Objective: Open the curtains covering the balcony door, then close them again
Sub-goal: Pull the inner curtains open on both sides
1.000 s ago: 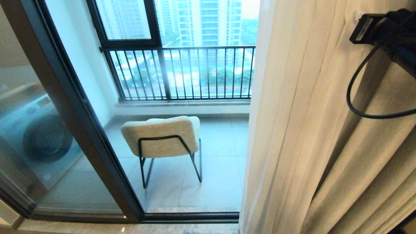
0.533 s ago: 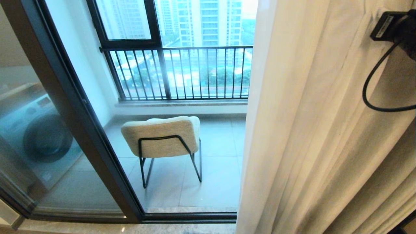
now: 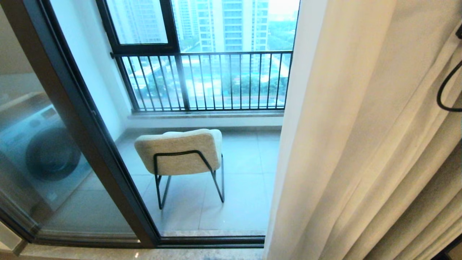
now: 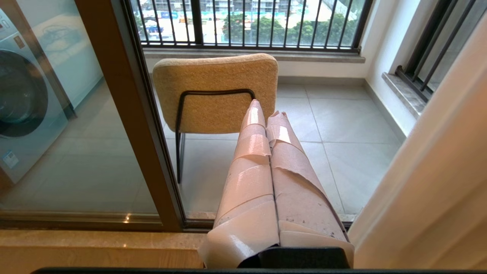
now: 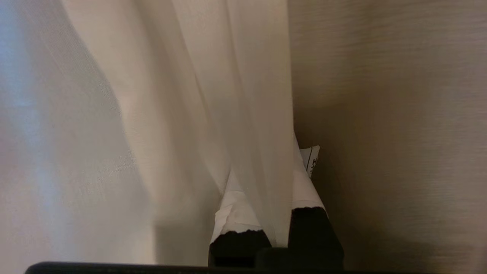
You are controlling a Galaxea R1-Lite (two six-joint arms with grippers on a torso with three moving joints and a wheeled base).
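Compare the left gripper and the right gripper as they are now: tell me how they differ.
The left gripper is empty, hanging in free air before the chair; the right gripper is shut on a fold of the curtains. The left gripper's fingers show along their full length, pressed together; the right gripper's fingers are largely hidden by fabric. Both are shut, with pale wrapping on the fingers.

The curtain (image 3: 361,144) hides the right part of the door (image 3: 83,119) opening and the railing's (image 3: 216,79) right end. Its top and hem are cut off by the head view's edges. Of the right arm only a cable (image 3: 445,90) loop shows at that view's right edge. In the right wrist view, fabric (image 5: 243,114) covers the right gripper (image 5: 272,213), hiding most of its fingers. The washer (image 3: 43,151) is dim behind glass and cut off at the left edge.
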